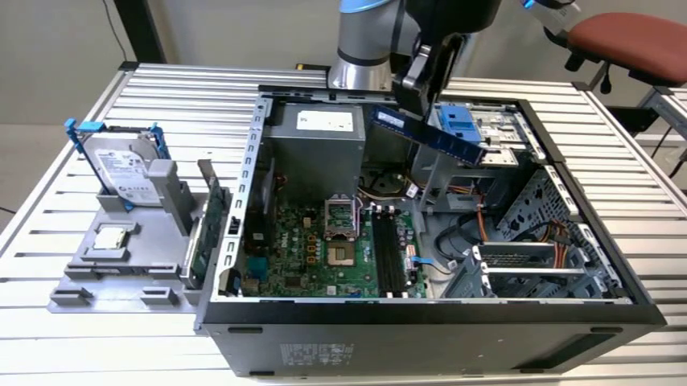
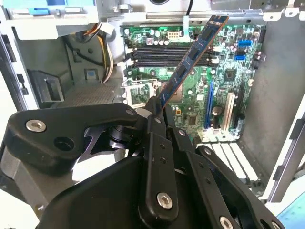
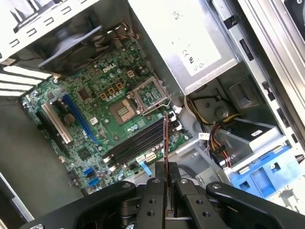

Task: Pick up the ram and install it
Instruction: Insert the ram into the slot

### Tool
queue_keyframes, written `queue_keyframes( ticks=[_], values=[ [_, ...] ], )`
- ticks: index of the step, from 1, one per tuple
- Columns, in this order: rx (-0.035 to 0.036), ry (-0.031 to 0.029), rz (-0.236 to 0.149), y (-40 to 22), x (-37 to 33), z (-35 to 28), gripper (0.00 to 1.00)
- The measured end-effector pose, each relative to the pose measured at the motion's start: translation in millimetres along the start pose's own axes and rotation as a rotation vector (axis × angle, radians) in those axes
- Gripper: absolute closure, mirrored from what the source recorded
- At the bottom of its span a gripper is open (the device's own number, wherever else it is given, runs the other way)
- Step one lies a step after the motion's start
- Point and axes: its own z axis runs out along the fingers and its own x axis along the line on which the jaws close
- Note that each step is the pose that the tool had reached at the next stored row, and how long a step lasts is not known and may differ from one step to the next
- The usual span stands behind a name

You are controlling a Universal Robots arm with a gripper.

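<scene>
The ram [image 1: 435, 135], a long dark blue stick with black chips, hangs tilted in the air above the open computer case [image 1: 231, 241]. My gripper [image 1: 421, 100] is shut on it near the middle. In the second wrist view the ram [image 2: 190, 62] slants out from the black fingers [image 2: 157, 143] over the green motherboard [image 2: 224, 71]. In the first wrist view the ram [image 3: 165, 143] appears edge-on, clamped in the gripper [image 3: 165, 180], above the row of black memory slots [image 3: 138, 140]. Those memory slots [image 1: 388, 253] lie well below the stick, beside the processor socket [image 1: 341, 219].
A silver hard drive with blue brackets [image 1: 121, 167] stands on a grey fixture [image 1: 113, 269] at the exterior view's left, with a green card [image 1: 215, 211] upright beside it. Inside the case are the power supply [image 1: 317, 137], a blue drive bracket [image 1: 459, 121] and cables [image 1: 483, 233]. A red chair [image 1: 633, 36] stands behind.
</scene>
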Motion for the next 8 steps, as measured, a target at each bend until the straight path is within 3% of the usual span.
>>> queue_keyframes(
  ticks=[8],
  values=[
    [0.0030, -0.0004, 0.116, 0.0, 0.0, 0.0, 1.00]
  ],
)
